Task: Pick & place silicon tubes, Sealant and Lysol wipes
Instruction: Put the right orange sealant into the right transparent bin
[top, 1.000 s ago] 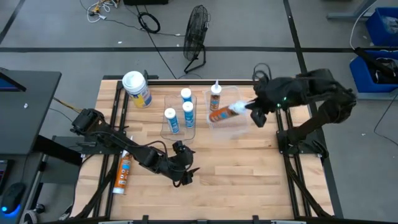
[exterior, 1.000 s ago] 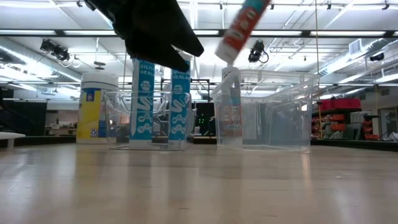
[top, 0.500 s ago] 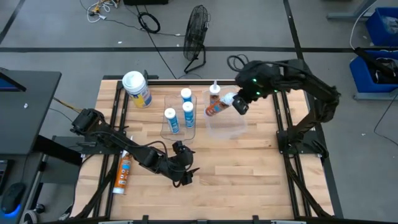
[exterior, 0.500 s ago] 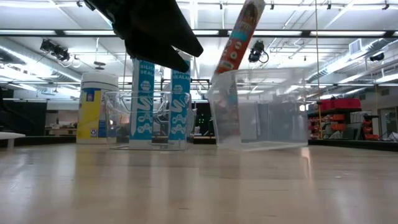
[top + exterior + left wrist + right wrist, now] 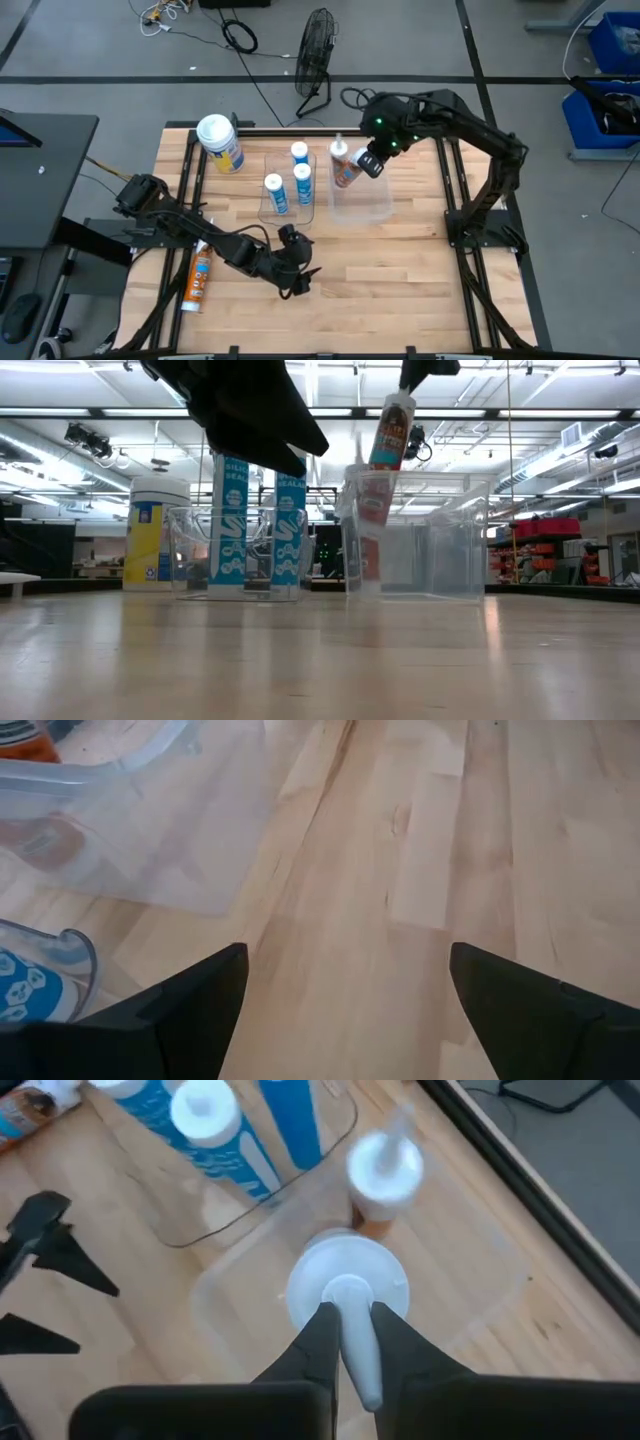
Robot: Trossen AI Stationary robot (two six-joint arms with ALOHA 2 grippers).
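Note that the right gripper (image 5: 372,164), clenched on the nozzle of an orange sealant tube (image 5: 347,171), has swung that tube from a steep tilt to nearly upright over the far-left corner of the clear bin (image 5: 375,207), beside a second tube (image 5: 384,1170) standing there; judge the placing almost complete. The wooden table (image 5: 400,270) also holds the wipes canister (image 5: 220,143) at its far left, three blue tubes (image 5: 288,180) in another clear bin, and one orange tube (image 5: 197,277) lying near the left edge. The left gripper (image 5: 297,282) waits released above the front-centre, with a fan (image 5: 316,55) on the grey floor beyond.

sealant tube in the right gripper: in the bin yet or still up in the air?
Partly in. The right gripper holds the sealant tube by its nozzle, slightly tilted, its lower end already below the rim of the clear bin; bottom contact cannot be told.
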